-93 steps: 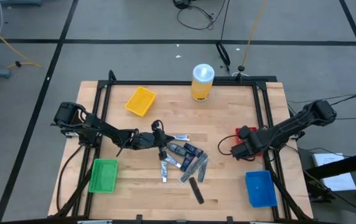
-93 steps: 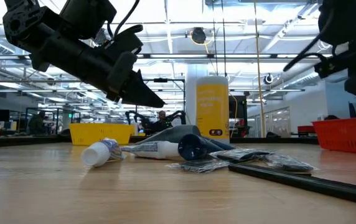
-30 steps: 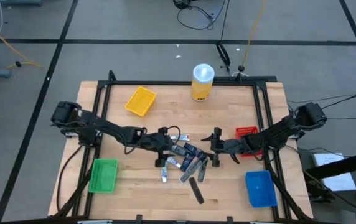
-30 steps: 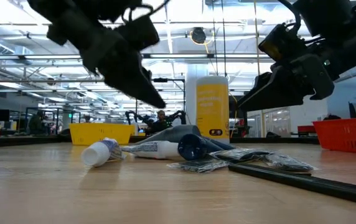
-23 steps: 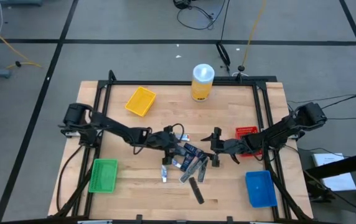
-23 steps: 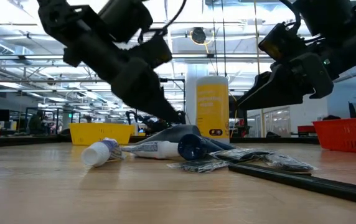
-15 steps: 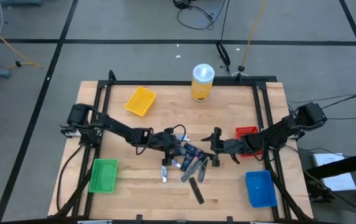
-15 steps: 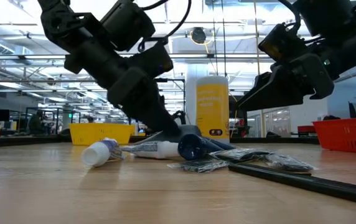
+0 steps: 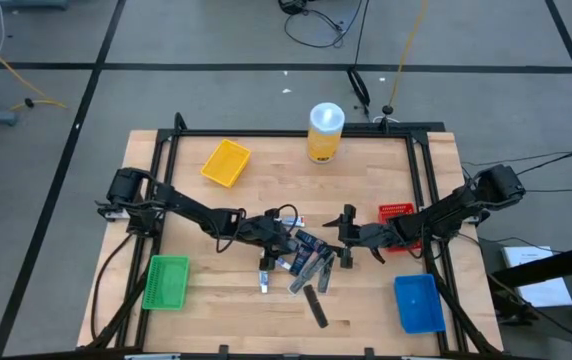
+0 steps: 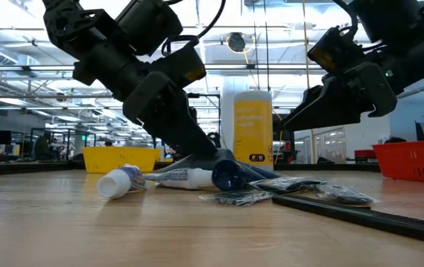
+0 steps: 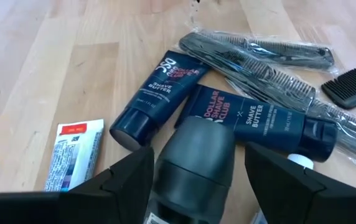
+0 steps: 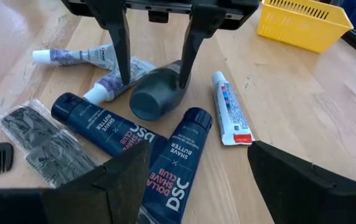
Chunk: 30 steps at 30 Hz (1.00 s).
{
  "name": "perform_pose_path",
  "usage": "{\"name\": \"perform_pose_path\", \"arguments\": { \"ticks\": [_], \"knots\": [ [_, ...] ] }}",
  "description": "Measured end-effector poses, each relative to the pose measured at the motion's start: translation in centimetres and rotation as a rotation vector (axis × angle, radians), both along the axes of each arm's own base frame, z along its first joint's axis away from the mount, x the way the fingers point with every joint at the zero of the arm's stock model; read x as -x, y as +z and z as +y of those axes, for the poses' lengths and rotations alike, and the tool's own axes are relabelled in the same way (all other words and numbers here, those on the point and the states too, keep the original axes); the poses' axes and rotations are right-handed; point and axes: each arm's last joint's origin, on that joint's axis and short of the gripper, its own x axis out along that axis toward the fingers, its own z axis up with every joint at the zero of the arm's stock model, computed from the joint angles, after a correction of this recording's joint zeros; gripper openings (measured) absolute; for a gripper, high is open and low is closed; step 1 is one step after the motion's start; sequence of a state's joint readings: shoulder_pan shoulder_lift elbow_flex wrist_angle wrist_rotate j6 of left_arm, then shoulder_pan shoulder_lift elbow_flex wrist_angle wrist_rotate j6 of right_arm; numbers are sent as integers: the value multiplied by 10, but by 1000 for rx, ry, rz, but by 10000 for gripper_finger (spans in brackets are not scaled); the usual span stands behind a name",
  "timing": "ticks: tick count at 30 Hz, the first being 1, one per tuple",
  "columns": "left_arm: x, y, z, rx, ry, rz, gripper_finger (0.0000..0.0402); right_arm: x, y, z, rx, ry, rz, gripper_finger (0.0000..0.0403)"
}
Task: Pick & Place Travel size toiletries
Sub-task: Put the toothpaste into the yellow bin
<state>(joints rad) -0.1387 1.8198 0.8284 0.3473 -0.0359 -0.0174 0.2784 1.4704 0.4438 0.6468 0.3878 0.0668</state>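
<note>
Straddling a dark grey deodorant stick point(image 11: 193, 163) in the toiletries pile at the table's centre, the left gripper point(image 12: 154, 73) stood with fingers spread, one each side of it. Just right of the pile, the right gripper point(image 9: 346, 238) hovered open.

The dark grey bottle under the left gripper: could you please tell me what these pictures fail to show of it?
- Left wrist view: dark grey bottle cut off by the bottom edge.
- High view: too small, partly under the left gripper.
- Right wrist view: only a plain side shows, no label.
</note>
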Motion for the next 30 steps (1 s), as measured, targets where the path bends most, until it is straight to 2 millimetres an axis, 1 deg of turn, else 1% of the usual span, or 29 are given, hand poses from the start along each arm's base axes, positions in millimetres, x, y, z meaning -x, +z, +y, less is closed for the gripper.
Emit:
{"name": "perform_pose_path", "arguments": {
  "ticks": [8,14,30],
  "knots": [
    [1,1,-10,29,-9,-4,246,0,0,0,0,0,0,263],
    [-1,5,-16,33,-10,-59,246,0,0,0,0,0,0,263],
    [-1,6,-17,14,-26,-75,246,0,0,0,0,0,0,263]
  ]
}}
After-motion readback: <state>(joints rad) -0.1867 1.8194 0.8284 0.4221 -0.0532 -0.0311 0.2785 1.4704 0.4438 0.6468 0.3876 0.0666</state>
